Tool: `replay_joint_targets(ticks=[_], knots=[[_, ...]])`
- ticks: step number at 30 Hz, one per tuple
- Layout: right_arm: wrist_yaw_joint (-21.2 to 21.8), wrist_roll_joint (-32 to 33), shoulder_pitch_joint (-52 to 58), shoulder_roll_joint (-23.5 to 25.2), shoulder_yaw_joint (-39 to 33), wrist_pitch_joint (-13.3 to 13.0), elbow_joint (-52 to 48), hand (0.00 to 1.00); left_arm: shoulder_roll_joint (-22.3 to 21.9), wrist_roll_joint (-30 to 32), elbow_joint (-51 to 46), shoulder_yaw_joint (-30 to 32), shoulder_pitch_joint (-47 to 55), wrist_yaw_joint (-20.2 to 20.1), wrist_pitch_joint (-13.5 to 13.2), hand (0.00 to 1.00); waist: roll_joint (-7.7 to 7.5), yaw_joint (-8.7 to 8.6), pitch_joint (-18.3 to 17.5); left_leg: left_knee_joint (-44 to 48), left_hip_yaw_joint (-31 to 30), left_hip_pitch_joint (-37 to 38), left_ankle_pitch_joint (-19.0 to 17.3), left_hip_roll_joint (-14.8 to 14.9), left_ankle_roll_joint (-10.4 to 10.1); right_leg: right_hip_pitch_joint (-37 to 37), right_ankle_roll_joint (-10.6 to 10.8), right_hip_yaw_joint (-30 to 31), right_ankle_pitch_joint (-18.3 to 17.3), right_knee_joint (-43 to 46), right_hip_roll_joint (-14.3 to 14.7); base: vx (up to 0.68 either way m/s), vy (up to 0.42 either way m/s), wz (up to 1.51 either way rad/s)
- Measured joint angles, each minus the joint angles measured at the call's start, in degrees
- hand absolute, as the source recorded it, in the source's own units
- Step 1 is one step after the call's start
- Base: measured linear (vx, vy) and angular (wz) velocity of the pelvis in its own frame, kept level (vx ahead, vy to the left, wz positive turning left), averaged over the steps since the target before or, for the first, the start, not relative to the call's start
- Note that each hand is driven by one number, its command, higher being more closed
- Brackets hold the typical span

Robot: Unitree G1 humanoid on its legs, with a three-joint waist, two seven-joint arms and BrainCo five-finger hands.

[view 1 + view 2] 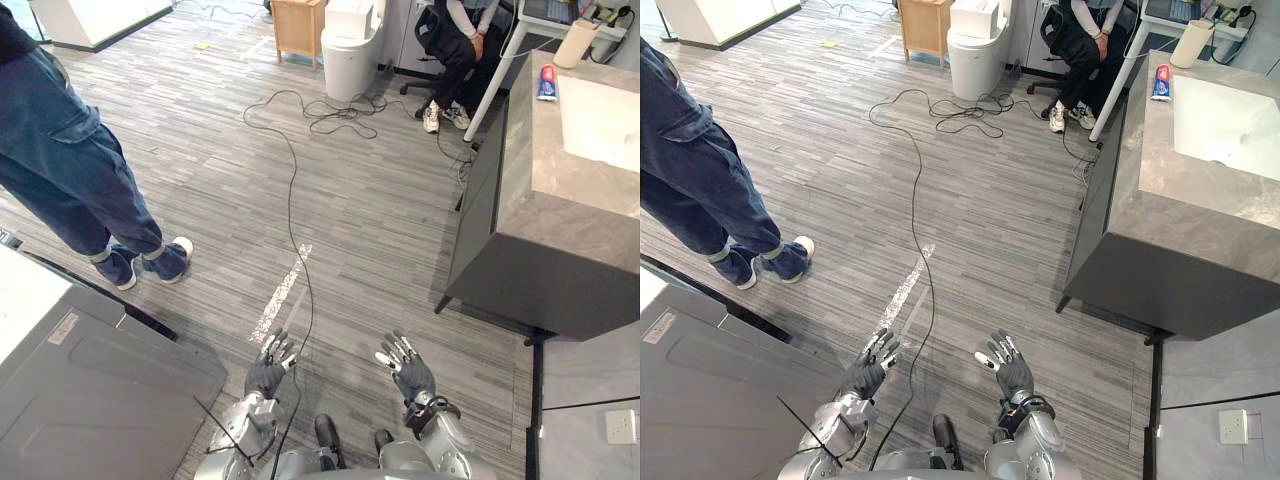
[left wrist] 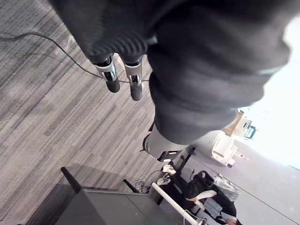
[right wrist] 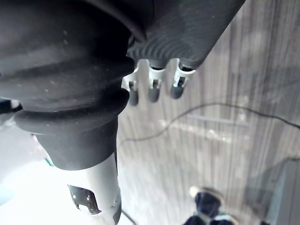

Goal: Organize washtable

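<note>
The washtable (image 1: 575,215) is a grey stone-topped cabinet at the right, with a white basin (image 1: 1225,120) sunk in its top. A red, white and blue tube (image 1: 547,82) lies at its far corner, and a pale cup (image 1: 1190,43) stands beyond it. My left hand (image 1: 268,368) and right hand (image 1: 408,368) hang low over the grey floor near the bottom of the eye views, well short of the washtable. Both hands are open with straight, spread fingers (image 2: 112,79) and hold nothing.
A person in blue jeans (image 1: 70,170) stands at the left. Another person sits on a chair (image 1: 455,50) at the back. A black cable (image 1: 290,180) runs across the floor. A white toilet (image 1: 350,50) and a wooden stool (image 1: 298,25) stand at the back. A grey machine (image 1: 90,380) occupies the lower left.
</note>
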Motion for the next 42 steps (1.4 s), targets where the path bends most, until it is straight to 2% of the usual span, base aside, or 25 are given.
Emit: replay_joint_targets(ticks=[3,6,9,11,13,14,15,16,17,18,19,20,22,23,24,25,27,30,33,35,36,38,40,41,42], knots=[[0.01,-0.02,-0.15,0.03,0.25,0.00,0.00,0.00,-0.03,0.01,-1.52,0.71,0.72,0.01,0.14,0.00,0.02,-0.06,0.02,1.96,0.08,-1.61,-0.19,0.55,0.48,-0.19,-0.09,0.27,1.01,-0.46,0.32,0.02,-0.051,-0.04],[0.02,-0.05,-0.43,0.04,0.51,0.01,0.01,0.00,0.00,0.01,-4.06,2.52,1.28,0.03,0.11,0.00,0.08,0.10,0.08,6.76,0.14,-4.37,-1.91,1.93,2.89,-0.20,-0.23,0.12,1.68,-1.66,0.91,0.02,-0.045,-0.03],[-0.20,-0.53,-0.20,-0.24,0.31,0.01,-0.34,0.00,-0.14,0.01,-6.07,2.94,1.29,0.23,0.13,0.00,0.53,0.48,0.88,11.35,0.06,-5.68,-5.92,2.69,3.75,-0.20,-1.33,-2.05,0.27,1.06,0.88,0.02,-0.007,0.13],[-0.68,-0.52,1.90,0.10,0.27,0.09,-4.51,0.00,-1.26,0.01,-8.24,3.15,0.77,0.54,0.11,0.00,2.02,1.32,3.68,13.50,0.02,-3.31,-7.93,3.90,4.26,-4.97,-2.07,-5.27,-0.61,16.35,2.83,-0.01,0.037,-0.03],[-1.08,-0.51,3.77,0.72,-0.07,0.00,-6.59,0.00,-1.42,0.02,-8.48,2.66,0.29,0.72,0.15,0.00,2.50,0.89,4.65,10.66,-0.93,-0.57,-8.20,1.98,4.50,-9.23,-2.64,-7.93,-3.03,26.65,2.90,0.00,0.070,0.23],[-1.20,-0.37,5.14,2.39,-0.21,0.13,-6.85,0.00,-1.68,0.21,-8.60,2.55,-0.64,1.44,0.15,0.00,0.85,-0.83,3.87,8.81,0.31,2.08,-10.21,0.05,5.16,-12.06,-3.36,-9.94,-4.62,27.81,1.53,0.14,0.117,0.49],[-1.24,0.12,7.03,3.86,-0.45,-0.31,-9.63,0.00,-0.77,0.63,-10.10,1.78,-1.94,1.40,-0.21,0.00,-0.17,-1.93,4.20,29.17,3.04,-0.05,-17.42,4.02,4.67,-16.03,-3.52,-12.32,-6.10,28.99,1.23,0.19,0.096,0.20],[-1.21,0.22,8.16,3.64,-0.23,-0.36,-11.35,0.00,-1.25,0.98,-9.90,1.55,-2.35,1.44,-0.66,0.00,1.24,-1.68,4.58,32.15,1.35,1.59,-23.25,7.71,0.14,-18.24,-3.11,-14.38,-6.52,29.22,3.40,0.17,0.113,-0.84],[-1.62,0.21,7.79,4.07,-0.18,0.62,-10.56,0.00,-1.17,1.39,-7.84,1.37,-4.99,1.90,-0.12,0.00,0.42,0.37,5.75,30.39,2.73,5.37,-29.53,4.82,1.70,-21.85,-1.93,-16.52,-5.74,26.59,4.84,0.07,0.065,-1.06],[-2.11,0.22,8.19,4.39,-0.32,0.80,-10.78,0.00,-1.00,1.81,-7.50,0.50,-5.56,2.26,0.69,0.00,0.12,-0.37,5.47,28.82,2.71,6.37,-29.46,3.80,1.76,-22.58,-2.54,-18.54,-5.13,24.55,5.05,0.11,0.117,-0.58],[-2.47,0.48,9.20,4.10,-1.37,0.72,-11.37,0.00,-1.16,2.55,-7.43,-1.84,-6.52,2.53,1.23,0.00,-0.18,-3.21,4.61,23.28,0.89,8.58,-28.85,1.91,0.84,-23.16,-4.18,-22.24,-3.79,20.53,6.13,0.33,0.123,0.46],[-2.62,0.76,9.97,3.55,-2.51,0.13,-11.51,0.00,-3.30,3.10,-6.53,-3.59,-6.69,2.19,1.13,0.00,0.65,-4.57,3.16,17.84,4.14,11.95,-28.13,3.33,-2.03,-23.22,-6.67,-26.48,-1.80,16.28,8.11,0.43,0.108,0.84],[-2.63,1.19,10.77,2.89,-2.33,-0.19,-12.15,0.00,-6.83,3.87,-4.78,-4.44,-6.10,1.46,1.22,0.00,2.20,-6.24,1.81,19.66,4.17,12.96,-25.57,4.97,-2.84,-20.84,-11.75,-29.10,0.44,13.91,10.41,0.60,0.069,0.84],[-2.39,1.11,11.18,2.88,-2.14,-0.11,-12.77,0.00,-7.39,3.92,-4.96,-4.48,-5.42,1.39,1.19,0.00,1.46,-6.19,1.34,23.94,3.81,12.56,-25.58,4.81,-2.85,-18.80,-13.23,-29.55,1.32,12.45,10.60,0.61,0.061,0.77],[-2.35,0.86,10.78,2.70,-1.93,0.04,-13.32,0.00,-8.44,3.75,-4.40,-4.21,-4.25,1.39,1.26,0.00,2.55,-6.17,1.42,37.24,1.99,9.47,-25.06,7.18,-2.63,-16.52,-16.29,-29.17,4.46,13.81,11.20,0.73,0.094,0.35],[-2.35,0.64,9.60,2.11,-1.72,0.05,-14.11,0.00,-8.44,3.53,-4.45,-3.36,-2.78,1.41,1.25,0.00,3.57,-4.73,1.06,51.35,0.31,4.37,-17.51,9.89,-1.91,-14.76,-16.88,-27.75,1.21,15.64,12.36,0.61,0.107,-0.08],[-2.41,0.67,7.72,2.33,-0.21,-0.12,-16.20,0.00,-7.41,1.82,-4.80,-1.12,-0.48,1.75,1.18,0.00,3.61,-1.38,1.06,67.15,-0.69,-0.27,-11.73,14.27,-2.75,-10.56,-16.65,-23.05,-0.59,16.01,14.03,0.67,0.135,-0.95],[-2.65,0.66,4.78,2.29,1.05,-1.52,-17.54,0.00,-5.97,1.23,-5.88,0.22,0.39,2.77,0.59,0.00,2.95,0.56,0.76,70.23,-2.05,-6.69,-12.34,21.29,-1.84,-2.25,-14.36,-13.97,-2.72,11.34,12.34,0.55,0.186,-0.99],[-3.43,0.67,3.28,1.51,0.69,-1.95,-17.32,0.00,-6.55,0.66,-5.86,0.18,0.27,2.82,0.03,0.00,2.75,0.45,0.63,59.20,-2.85,-8.34,-12.68,21.94,-1.94,1.70,-12.21,-8.45,-3.98,8.90,9.24,0.41,0.304,-0.79],[-3.62,0.67,0.68,0.32,-0.31,-2.55,-13.32,0.00,-6.74,-0.28,-5.62,-0.29,-0.25,2.70,-0.15,0.00,2.15,0.26,0.20,37.87,-7.73,-10.17,-12.57,18.09,-2.56,3.38,-9.50,-1.18,-6.18,7.84,5.09,0.39,0.410,-1.35],[-3.58,0.64,-0.61,-0.23,-0.42,-2.55,-11.35,0.00,-6.65,-0.30,-5.33,-0.13,-0.57,2.70,-0.19,0.00,1.99,0.32,0.21,28.89,-11.71,-10.65,-11.53,16.04,-4.27,3.37,-8.09,2.51,-7.07,7.84,3.69,0.37,0.478,-1.66],[-3.52,0.51,-2.56,-0.73,-1.38,-2.54,-7.54,0.00,-6.30,-0.34,-4.97,0.56,-0.42,2.69,-0.60,0.00,1.99,0.54,0.19,13.71,-19.29,-12.06,-7.60,15.34,-10.56,3.46,-4.93,10.27,-9.19,7.83,1.56,0.37,0.554,-1.83],[-3.50,-0.01,-2.81,-1.24,-2.04,-2.55,-3.94,0.00,-5.51,-0.34,-3.84,1.32,-0.49,2.68,-1.06,0.00,2.57,0.27,-0.03,6.00,-23.90,-12.70,-5.40,18.15,-14.30,3.65,-2.31,17.22,-10.98,7.54,0.86,0.37,0.698,-2.21],[-3.43,-0.11,-2.97,-1.47,-2.12,-2.44,-1.29,0.00,-5.54,-0.34,-2.36,2.53,-0.72,2.70,-1.15,0.00,2.96,0.11,-0.72,6.08,-23.85,-12.22,1.10,20.02,-18.61,3.50,-0.95,21.62,-11.72,6.84,0.52,0.33,0.774,-2.42],[-3.44,-0.12,-3.19,-0.98,-2.08,-2.04,0.63,0.00,-4.81,-0.34,-1.13,3.39,-1.09,2.77,-1.19,0.00,1.59,0.22,-1.15,8.49,-22.32,-12.07,3.01,19.66,-18.70,3.00,0.30,23.73,-10.74,6.36,-0.35,0.26,0.769,-2.52]])
